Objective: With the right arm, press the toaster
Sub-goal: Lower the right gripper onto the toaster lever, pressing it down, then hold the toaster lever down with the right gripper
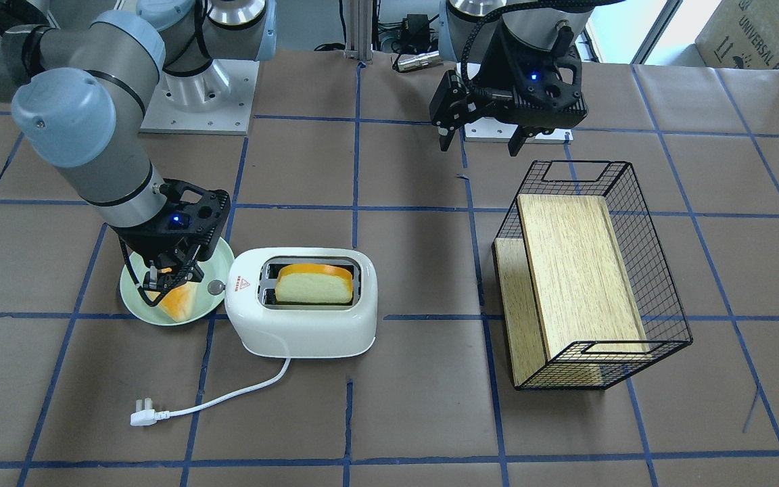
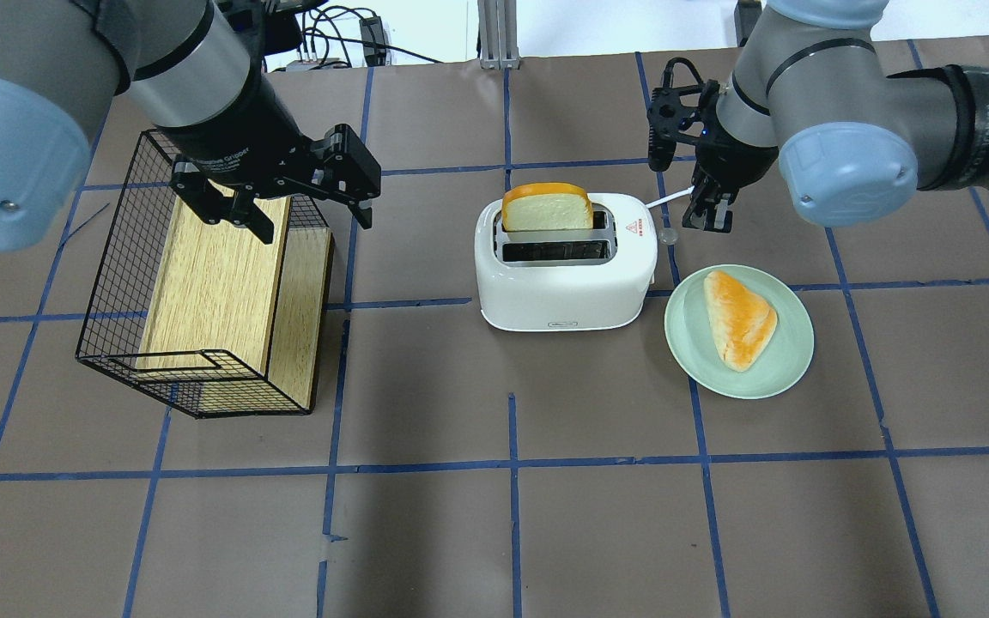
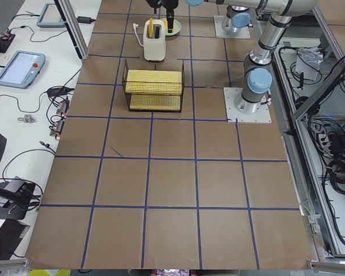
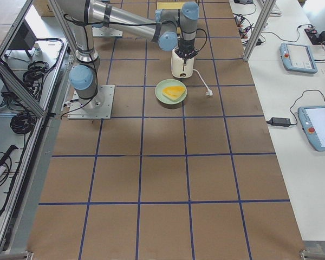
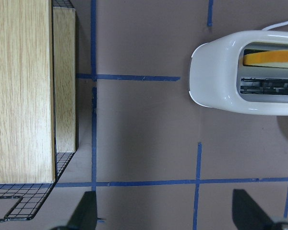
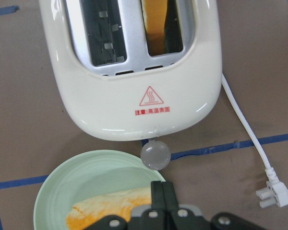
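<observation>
- The toaster [image 2: 563, 283] stands upright mid-tabletop [image 2: 512, 515]; a bread slice [image 2: 546, 210] sits in the slot farther from the robot; the lever knob [image 6: 156, 155] projects from the end facing the plate [image 2: 791, 365].
- Right tool [image 2: 709, 221]: fingers pressed together, gripping nothing; tips just beside the lever knob, over the plate rim.
- The cord [image 1: 227, 399] ends in a plug [image 1: 143, 416] lying on the tabletop.
- Left tool [image 2: 314, 221]: fingers spread wide, empty; near the wire basket [image 2: 117, 257], well apart from the toaster.

White 2-slot toaster [image 2: 565, 283] is sitting upright near table ctr. Red warning sticker is facing up. Grey lever knob [image 2: 666, 233] is sticking out at its 3 o'clock end in overhead view. Cord [image 6: 250, 135] is trailing to loose plug [image 6: 271, 195]. Right arm [image 2: 838, 159] is hovering, w/ gripper [image 2: 709, 225] fingers pinched together, just 3 o'clock of knob.
</observation>
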### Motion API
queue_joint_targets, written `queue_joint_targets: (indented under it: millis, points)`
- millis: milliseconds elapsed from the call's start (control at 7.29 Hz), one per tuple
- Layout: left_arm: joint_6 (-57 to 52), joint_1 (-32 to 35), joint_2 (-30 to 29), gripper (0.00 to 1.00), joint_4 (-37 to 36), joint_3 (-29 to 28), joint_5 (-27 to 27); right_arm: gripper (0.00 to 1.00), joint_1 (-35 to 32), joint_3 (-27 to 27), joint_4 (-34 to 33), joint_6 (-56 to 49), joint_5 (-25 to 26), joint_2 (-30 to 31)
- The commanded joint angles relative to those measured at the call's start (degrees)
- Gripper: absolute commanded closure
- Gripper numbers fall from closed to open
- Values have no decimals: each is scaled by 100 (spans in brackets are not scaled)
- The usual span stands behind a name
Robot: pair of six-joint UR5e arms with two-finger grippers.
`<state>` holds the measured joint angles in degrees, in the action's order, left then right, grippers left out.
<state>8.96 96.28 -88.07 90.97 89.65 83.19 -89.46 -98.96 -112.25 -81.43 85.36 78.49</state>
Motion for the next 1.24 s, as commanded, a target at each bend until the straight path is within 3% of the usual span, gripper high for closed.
queue_joint_targets:
  millis: [0, 1098]
  points:
    - [0, 5, 0, 0, 0, 0, 4, 92, -2, -18, -8, -13, -37, -123]
    - [0, -4, 0, 0, 0, 0, 4, 93, -10, -18, -16, -13, -55, -624]
